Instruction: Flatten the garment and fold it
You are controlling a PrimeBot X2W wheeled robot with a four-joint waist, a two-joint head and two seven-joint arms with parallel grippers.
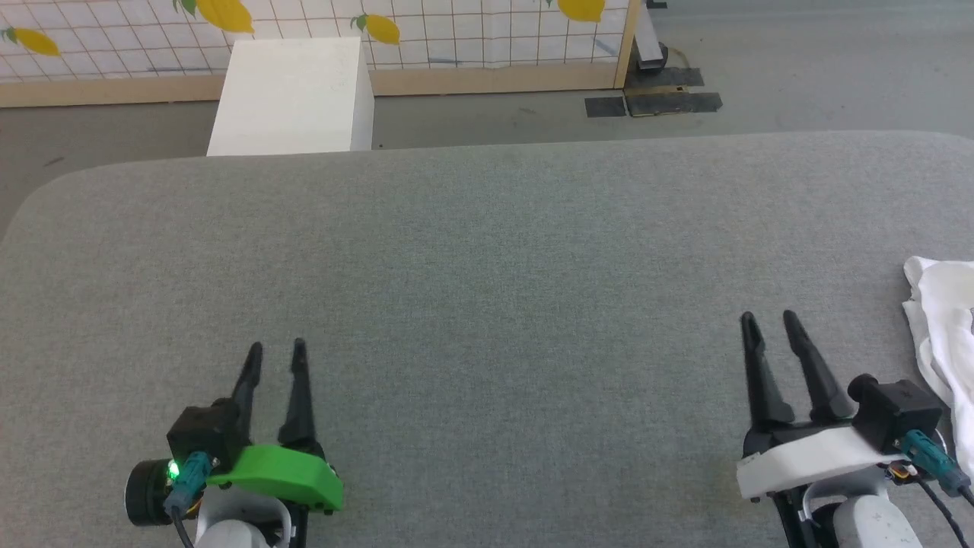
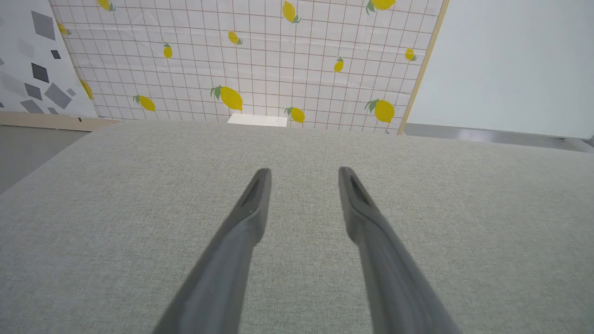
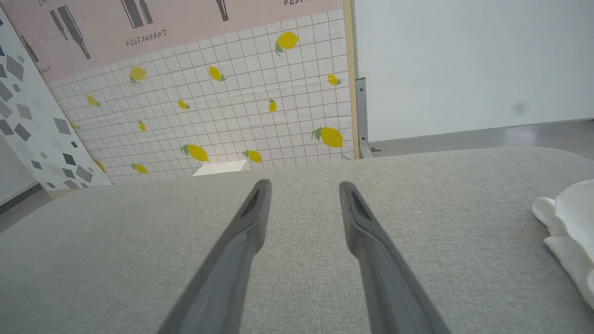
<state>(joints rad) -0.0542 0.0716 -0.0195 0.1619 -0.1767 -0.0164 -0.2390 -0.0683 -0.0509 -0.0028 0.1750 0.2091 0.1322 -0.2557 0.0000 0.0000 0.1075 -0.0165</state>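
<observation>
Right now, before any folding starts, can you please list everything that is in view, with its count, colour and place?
garment: one, white, crumpled at the table's right edge, untouched
table: one, grey fabric top, under both grippers
box: one, white, on the floor beyond the table's far edge, left of centre
lemon panel: one, white grid with yellow lemons, behind the box
floor mats: a few, dark, by the panel's right end
left gripper: one, dark fingers on a green mount, lower left, open and empty
right gripper: one, dark fingers on a white mount, lower right, open and empty
</observation>
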